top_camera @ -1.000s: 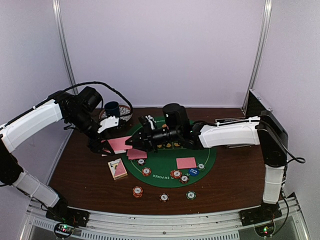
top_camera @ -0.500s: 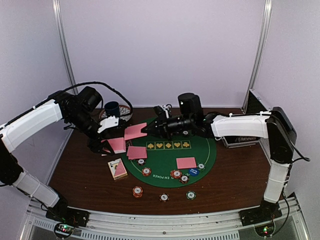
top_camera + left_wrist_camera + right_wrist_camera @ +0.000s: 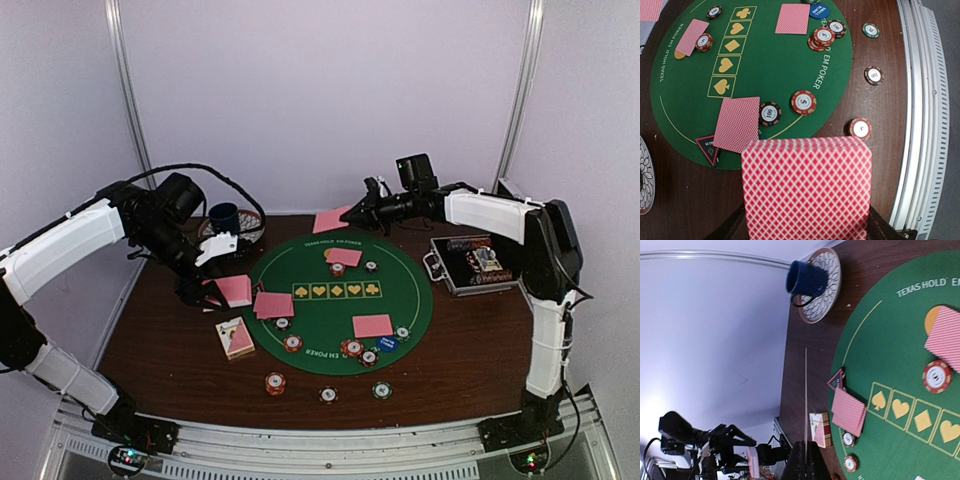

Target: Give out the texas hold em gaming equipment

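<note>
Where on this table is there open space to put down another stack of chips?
Bare wood right of the green mat, between it, the metal case and the near edge. Also the near-left corner, beside the card box. Crowded: the mat's near rim, with chips and blue button.

Left arm (image 3: 70, 245) bends down just off the green mat's (image 3: 410, 300) left edge, left gripper (image 3: 212, 288) jaws clamped on a card deck (image 3: 807, 190). Right arm (image 3: 490, 215) stretches along the mat's far edge, right gripper (image 3: 355, 214) pinching a single card (image 3: 330, 220).

We see the cup (image 3: 224, 216) on its saucer (image 3: 252, 226) behind the mat (image 3: 330, 318), the case (image 3: 472, 262) right of it, three chips (image 3: 328, 395) before it.
</note>
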